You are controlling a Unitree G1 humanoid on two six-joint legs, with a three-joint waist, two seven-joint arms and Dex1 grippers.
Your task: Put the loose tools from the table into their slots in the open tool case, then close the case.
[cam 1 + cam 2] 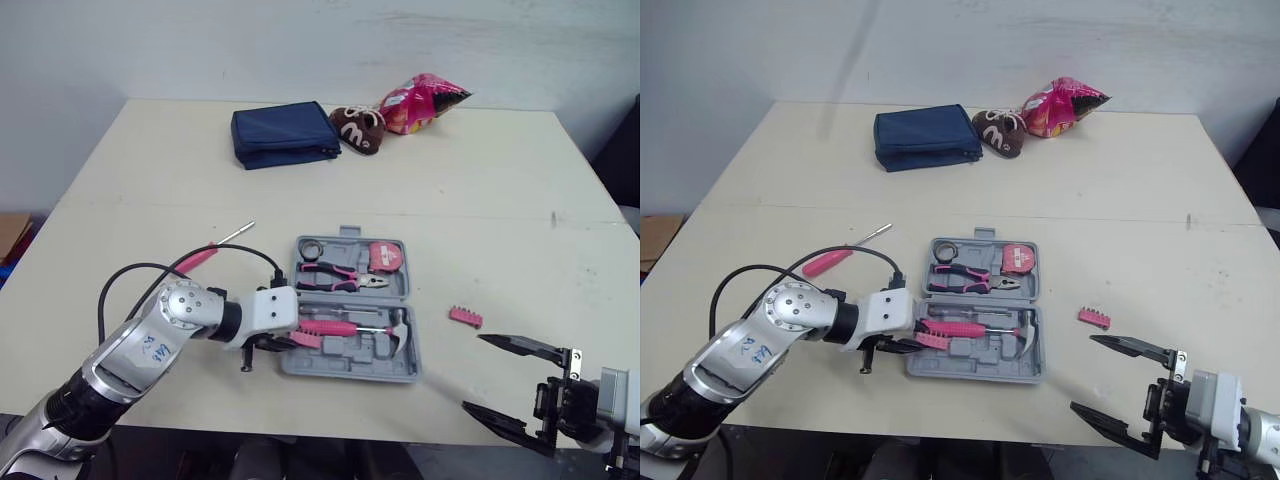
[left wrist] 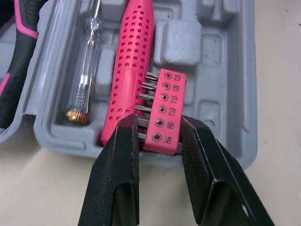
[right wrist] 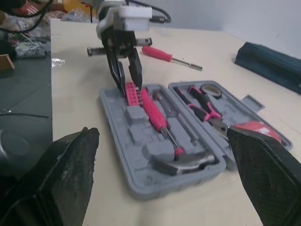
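The right gripper [image 1: 473,373] is held spread wide at the table's [image 1: 520,200] near edge. A bit strip [image 2: 164,110] is pinched by the left gripper [image 2: 157,123] over the case [image 1: 350,370], at its 8 o'clock corner, touching the hammer [image 1: 335,328]. A second strip [image 1: 465,317] is seen at the case's 3 o'clock and a screwdriver [image 1: 205,254] at 10. A pouch [image 1: 283,135], plush [image 1: 358,128] and bag [image 1: 420,102] are left far off at 12.

Bright, even indoor light; soft, faint shadows; near foreground slightly blurred

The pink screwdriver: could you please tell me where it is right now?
The pink screwdriver lies loose on the table in the left eye view, left of the open tool case.
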